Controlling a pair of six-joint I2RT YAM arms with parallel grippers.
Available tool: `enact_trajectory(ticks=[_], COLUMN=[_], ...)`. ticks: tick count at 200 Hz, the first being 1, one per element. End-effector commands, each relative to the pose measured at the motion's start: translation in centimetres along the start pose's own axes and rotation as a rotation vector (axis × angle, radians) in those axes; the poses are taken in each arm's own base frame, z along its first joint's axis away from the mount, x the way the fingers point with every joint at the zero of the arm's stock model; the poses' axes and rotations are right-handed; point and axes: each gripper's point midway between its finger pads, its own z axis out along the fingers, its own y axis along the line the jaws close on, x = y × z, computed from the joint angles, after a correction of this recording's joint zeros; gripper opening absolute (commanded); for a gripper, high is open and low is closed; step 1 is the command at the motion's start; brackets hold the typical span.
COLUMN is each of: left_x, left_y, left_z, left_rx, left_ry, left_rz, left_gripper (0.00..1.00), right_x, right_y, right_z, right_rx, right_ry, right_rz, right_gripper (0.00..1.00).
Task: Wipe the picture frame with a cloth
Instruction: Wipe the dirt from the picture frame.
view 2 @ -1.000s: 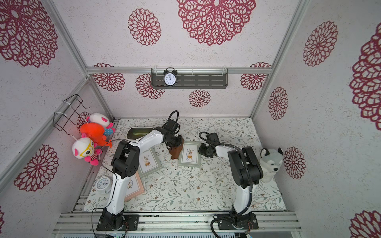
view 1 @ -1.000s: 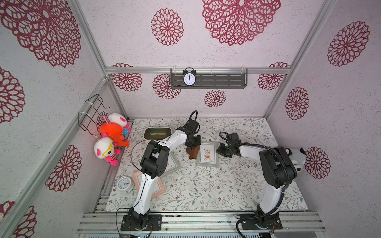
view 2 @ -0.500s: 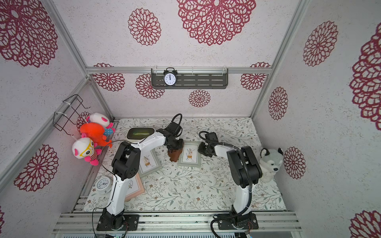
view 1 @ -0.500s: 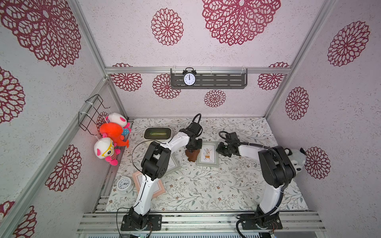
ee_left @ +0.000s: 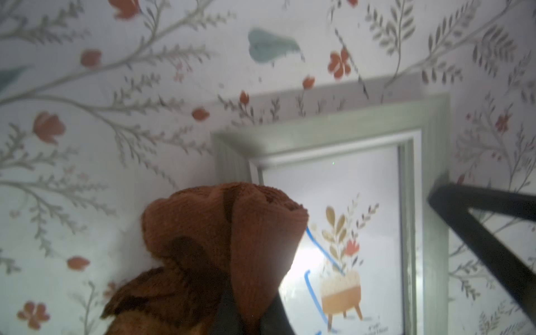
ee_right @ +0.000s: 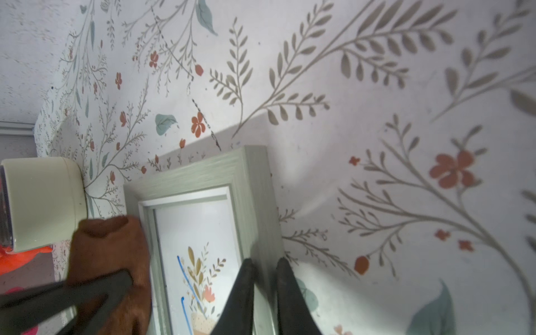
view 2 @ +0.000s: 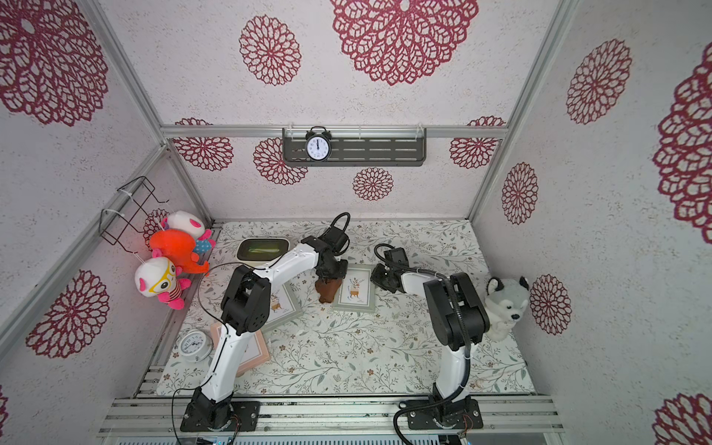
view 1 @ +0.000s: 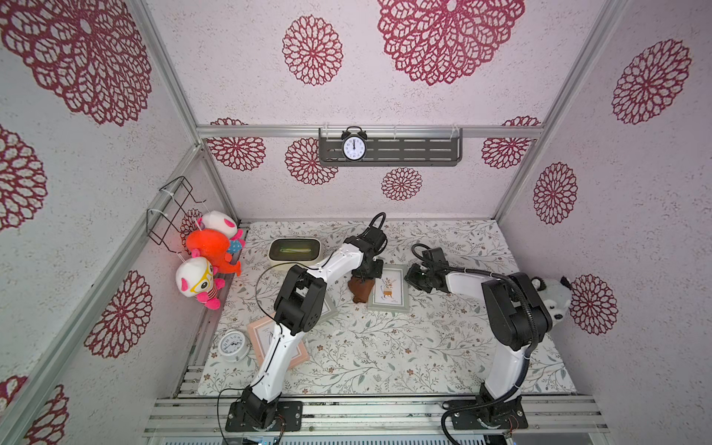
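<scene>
Wipe under way | left gripper (view 1: 364, 276) jaws were clamped on brown cloth (view 1: 361, 289), bunched against picture frame (view 1: 389, 289), mid-worktop toward far edge | right gripper (ee_right: 264, 262) jaws pinched opposite rail | judged: light pressure, sweep across blue marks (ee_left: 314, 246).

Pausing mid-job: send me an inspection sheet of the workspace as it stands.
Surface: floral mat, lying flat.
Job's things: picture frame lies flat, blue marks on its glass; cloth bunched at its edge.
Clutter: grey frame and pink frame partly under the left arm; white clock; cream dish; husky plush.
Tools: left tool shut on the cloth; right tool appears to pinch the frame's side rail.
Cables: black cable loops off the left arm; no snag seen.
Surroundings: alarm clock on wall shelf; plush toys on the side wall.
</scene>
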Motion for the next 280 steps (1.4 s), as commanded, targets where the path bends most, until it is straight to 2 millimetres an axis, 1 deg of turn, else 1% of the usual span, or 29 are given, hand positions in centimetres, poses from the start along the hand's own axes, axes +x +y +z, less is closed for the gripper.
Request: enact_trajectory(ticks=[1,6,8,11,14,17,20,26,43,50,59,71,87,101,115,130,140,150,164,182,194,207,217,229,246,265,280], left_x=[2.8,3.6,3.6,4.4,4.5,5.4,5.6,7.3,10.7,11.7,12.4,12.0,9.6,6.5,3.2,0.6,-0.4,-1.1,-1.9,-2.4,-2.6,-2.6,-2.4,-1.8,0.0,2.6,5.6], left_y=[1.8,1.8,1.6,1.7,1.4,1.6,1.4,1.5,1.7,1.7,1.6,1.4,2.0,2.3,2.6,3.4,3.8,3.7,2.2,-0.2,-1.0,-1.4,-1.1,-0.6,-0.1,0.2,0.2], left_z=[2.6,2.5,2.3,2.4,1.8,1.9,1.3,1.0,-0.4,-0.9,-1.3,-1.6,-0.9,-0.7,-1.1,-1.6,-2.1,-2.7,-3.2,-3.5,-3.2,-2.7,-2.0,-1.1,-0.2,-0.2,-0.3], left_rx=[-0.047,-0.044,-0.039,-0.038,-0.028,-0.031,-0.023,-0.024,-0.021,-0.014,-0.007,0.005,-0.042,-0.075,-0.092,-0.122,-0.140,-0.122,-0.034,0.104,0.155,0.168,0.155,0.136,0.107,0.085,0.084], left_ry=[0.112,0.123,0.119,0.133,0.124,0.140,0.134,0.153,0.181,0.188,0.192,0.177,0.128,0.110,0.068,0.017,-0.011,-0.041,-0.076,-0.102,-0.103,-0.090,-0.078,-0.052,0.014,0.076,0.128], left_rz=[-0.017,-0.018,-0.020,-0.022,-0.023,-0.028,-0.029,-0.036,-0.055,-0.059,-0.064,-0.053,-0.008,0.027,0.033,0.021,0.016,0.013,0.012,0.015,0.009,0.006,0.000,-0.009,-0.023,-0.021,-0.022], left_gripper=[0.00,0.00,0.00,0.00,0.00,0.00,0.00,0.00,0.00,0.00,0.00,0.00,0.00,0.00,0.00,0.00,0.00,0.00,0.00,0.00,0.00,0.00,0.00,0.00,0.00,0.00,0.00], right_x=[5.5,5.6,5.6,5.6,5.6,5.6,5.7,5.7,5.9,5.9,6.0,6.1,6.2,6.1,6.1,6.0,5.9,5.9,5.9,5.7,5.7,5.7,5.9,6.1,6.2,6.4,6.5], right_y=[-6.4,-6.4,-6.4,-6.4,-6.4,-6.4,-6.5,-6.6,-6.8,-6.9,-7.0,-7.1,-7.0,-6.9,-6.9,-6.9,-6.8,-6.7,-6.5,-6.4,-6.3,-6.3,-6.5,-6.7,-6.8,-7.2,-7.4], right_z=[1.8,1.8,1.8,1.8,1.8,1.9,1.9,2.0,2.1,2.2,2.3,2.5,2.7,2.7,2.8,2.7,2.7,2.7,2.7,2.7,2.7,2.8,2.9,3.0,3.0,3.1,3.1], right_rx=[0.202,0.199,0.198,0.197,0.196,0.196,0.197,0.199,0.202,0.203,0.207,0.206,0.203,0.200,0.200,0.198,0.195,0.192,0.187,0.183,0.181,0.180,0.185,0.189,0.194,0.204,0.210], right_ry=[0.154,0.153,0.152,0.152,0.152,0.153,0.153,0.153,0.154,0.154,0.157,0.162,0.168,0.170,0.169,0.169,0.166,0.165,0.165,0.163,0.162,0.164,0.171,0.177,0.180,0.183,0.181], right_rz=[0.068,0.071,0.072,0.074,0.074,0.078,0.079,0.081,0.088,0.090,0.090,0.090,0.088,0.088,0.090,0.091,0.090,0.090,0.088,0.087,0.087,0.088,0.090,0.095,0.097,0.103,0.111], right_gripper=[0.16,0.15,0.15,0.15,0.15,0.15,0.15,0.14,0.14,0.13,0.13,0.13,0.13,0.13,0.13,0.13,0.13,0.13,0.13,0.12,0.12,0.13,0.12,0.12,0.12,0.12,0.11])
